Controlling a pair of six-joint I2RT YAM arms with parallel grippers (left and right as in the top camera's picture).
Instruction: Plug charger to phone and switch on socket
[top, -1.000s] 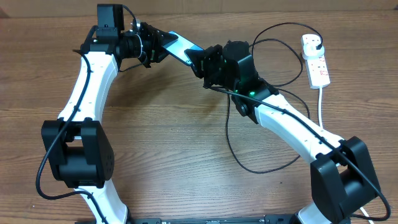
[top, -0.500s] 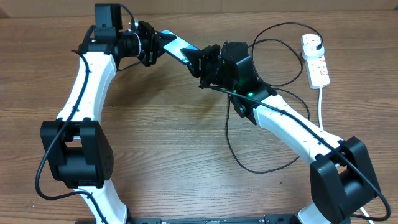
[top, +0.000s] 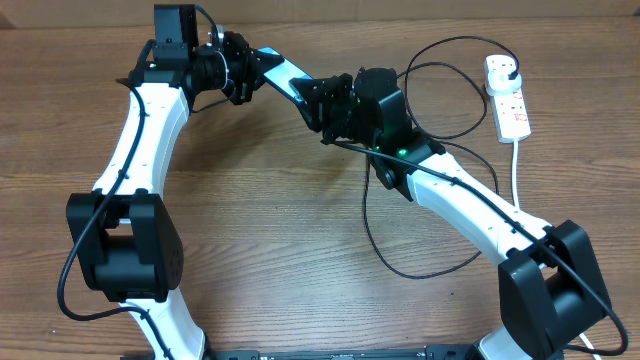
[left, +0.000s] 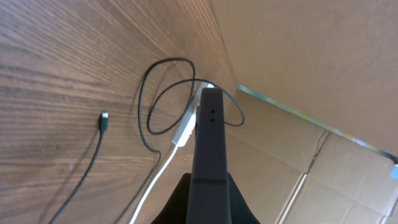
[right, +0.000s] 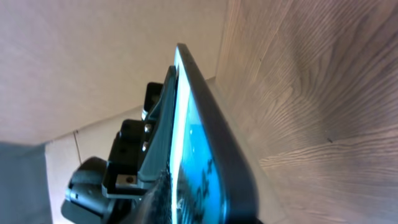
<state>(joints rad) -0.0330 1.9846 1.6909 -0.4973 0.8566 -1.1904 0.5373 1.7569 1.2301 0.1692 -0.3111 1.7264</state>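
Phone (top: 282, 70) spans left fingers (top: 249, 70) and right fingers (top: 313, 93), the left clamped on its end, the right opening.

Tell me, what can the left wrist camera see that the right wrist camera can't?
Only the left wrist view shows the charger looping on the table, its connector tip lying free, and the white socket with its white cord. Only the right wrist view shows the bright blue screen of the phone and the left gripper at its far end. Both views show the phone edge-on, the wooden table and the cardboard wall.
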